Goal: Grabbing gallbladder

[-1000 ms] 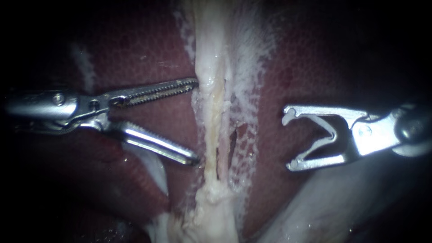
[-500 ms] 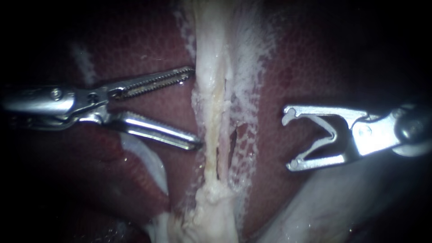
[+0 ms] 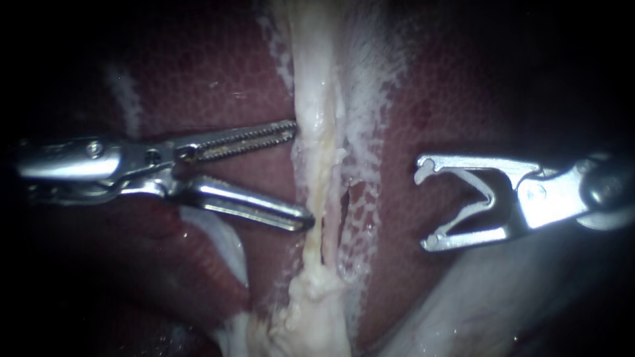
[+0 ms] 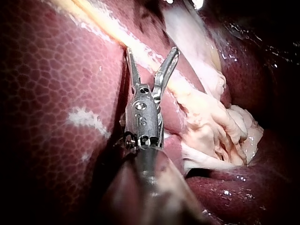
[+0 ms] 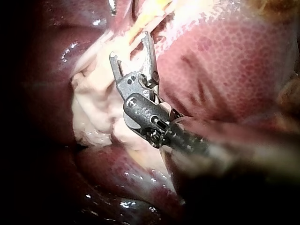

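A pale, yellowish strand of tissue runs down the middle of the endoscope view, between dark red liver on both sides. It ends below in a lumpy pale mass. My left instrument has toothed jaws, open, with both tips touching the strand's left edge and nothing gripped. In the left wrist view the left instrument stands open against the same strand. My right instrument has hooked jaws that are wide open and hang over the liver, apart from the strand. The right wrist view shows this instrument open too.
A smooth pale surface fills the lower right under the right instrument; I cannot tell whether it is the gallbladder. White filmy tissue with a small slit lies right of the strand. A pale fold sits below the left instrument.
My left instrument has moved right until its tips meet the strand. Its lower jaw has come up, so the gap is narrower. The right instrument has not moved.
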Motion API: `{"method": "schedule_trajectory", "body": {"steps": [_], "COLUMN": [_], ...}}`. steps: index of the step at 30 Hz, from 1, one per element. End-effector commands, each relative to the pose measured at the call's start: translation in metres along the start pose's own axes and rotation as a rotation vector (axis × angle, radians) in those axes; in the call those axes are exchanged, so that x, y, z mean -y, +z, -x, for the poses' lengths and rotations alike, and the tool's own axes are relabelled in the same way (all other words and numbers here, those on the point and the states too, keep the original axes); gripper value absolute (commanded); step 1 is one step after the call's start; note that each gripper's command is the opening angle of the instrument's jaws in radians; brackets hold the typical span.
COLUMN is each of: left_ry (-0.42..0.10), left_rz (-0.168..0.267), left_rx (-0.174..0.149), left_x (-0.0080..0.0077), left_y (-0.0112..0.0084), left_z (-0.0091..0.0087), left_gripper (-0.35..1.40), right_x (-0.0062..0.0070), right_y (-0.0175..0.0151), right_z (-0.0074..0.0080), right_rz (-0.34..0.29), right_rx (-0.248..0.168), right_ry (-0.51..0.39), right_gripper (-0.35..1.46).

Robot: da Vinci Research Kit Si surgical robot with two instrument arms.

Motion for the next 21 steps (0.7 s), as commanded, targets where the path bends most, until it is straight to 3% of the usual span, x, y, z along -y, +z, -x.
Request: {"method": "schedule_trajectory", "body": {"steps": [1, 7, 21], "left_ry": [-0.01, -0.039, -0.123], "left_rz": [0.0, -0.004, 0.071], "left_rx": [0.001, -0.004, -0.005], "left_x": [0.0, -0.0008, -0.0047], "left_y": [0.0, 0.0004, 0.0001], "left_z": [0.0, -0.0004, -0.0015], "left_gripper": [0.59, 0.49, 0.14], "right_x": [0.0, 0.0, 0.0], "right_y": [0.0, 0.0, 0.0001], "right_z": [0.0, 0.0, 0.0], "right_rz": [0.0, 0.0, 0.001], "right_rx": [0.0, 0.0, 0.0], "right_ry": [0.0, 0.0, 0.0], "right_gripper": [0.6, 0.6, 0.6]}}
